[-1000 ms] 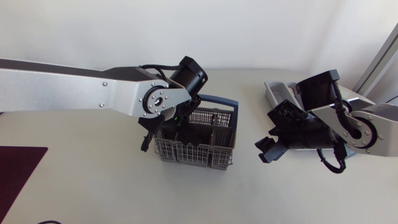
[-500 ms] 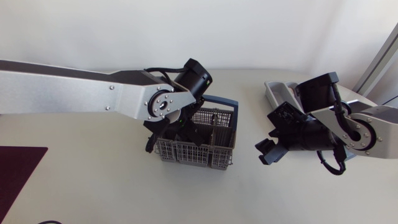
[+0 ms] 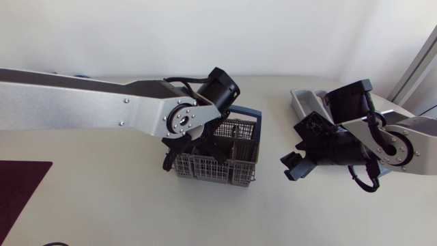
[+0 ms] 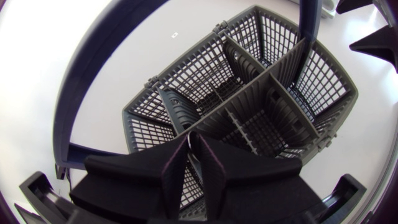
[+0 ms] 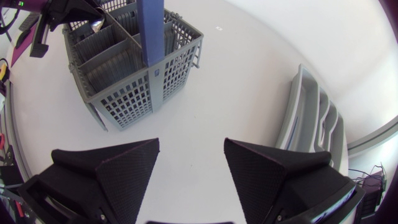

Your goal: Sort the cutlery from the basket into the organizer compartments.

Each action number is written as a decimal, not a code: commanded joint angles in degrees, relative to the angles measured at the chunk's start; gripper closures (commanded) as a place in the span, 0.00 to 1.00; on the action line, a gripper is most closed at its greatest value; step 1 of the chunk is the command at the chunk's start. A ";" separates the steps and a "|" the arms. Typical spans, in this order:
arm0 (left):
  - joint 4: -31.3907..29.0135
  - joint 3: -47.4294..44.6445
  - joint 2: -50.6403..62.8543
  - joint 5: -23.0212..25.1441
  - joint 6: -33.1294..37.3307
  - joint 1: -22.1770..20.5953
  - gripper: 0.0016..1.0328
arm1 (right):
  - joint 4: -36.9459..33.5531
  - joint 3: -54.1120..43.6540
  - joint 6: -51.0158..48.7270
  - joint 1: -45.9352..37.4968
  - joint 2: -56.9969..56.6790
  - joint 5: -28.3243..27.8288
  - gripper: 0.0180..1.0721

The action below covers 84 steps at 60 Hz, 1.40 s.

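At far left a dark mat [image 3: 20,191] lies on the table [image 3: 102,212], seen from the head and right wrist cameras; our left arm [image 3: 82,102] reaches over the grey basket [image 3: 235,169], and from above its wrist hides the left gripper [image 4: 191,142] and the basket's left half; the left wrist view shows the fingers pressed together above the dividers, pinching something thin at their tips; only the right wrist view shows it from the side, a silvery piece of cutlery [image 5: 96,23] under those fingers at the basket's far corner; its kind we cannot tell, and its long axis seems to run downward; the blue handle [image 4: 87,81] arches over the basket's middle, and the basket's long side runs roughly left to right; right of it our right gripper [image 5: 189,155] hovers over bare table, fingers spread wide; the organizer [image 5: 311,118] lies beside it, long compartments running away from the gripper, partly covered by the right arm from above.
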 commanded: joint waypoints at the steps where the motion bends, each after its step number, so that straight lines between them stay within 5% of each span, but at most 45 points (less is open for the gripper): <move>1: -0.09 -1.81 -0.49 -0.31 0.67 -0.65 0.91 | 0.82 -1.94 1.57 0.72 -0.36 0.52 0.28; 30: 4.04 -6.73 -5.41 -7.16 6.73 -5.92 0.97 | 1.08 -2.46 1.84 2.30 -0.54 2.63 0.28; 61: 8.52 -9.89 -16.57 -8.92 12.27 -7.59 0.97 | 2.31 -3.78 1.22 2.74 -3.17 3.86 0.28; 84: 2.98 -5.76 -30.02 -3.65 14.38 -8.38 0.97 | 0.03 -4.66 -0.36 2.83 -19.78 -0.44 0.28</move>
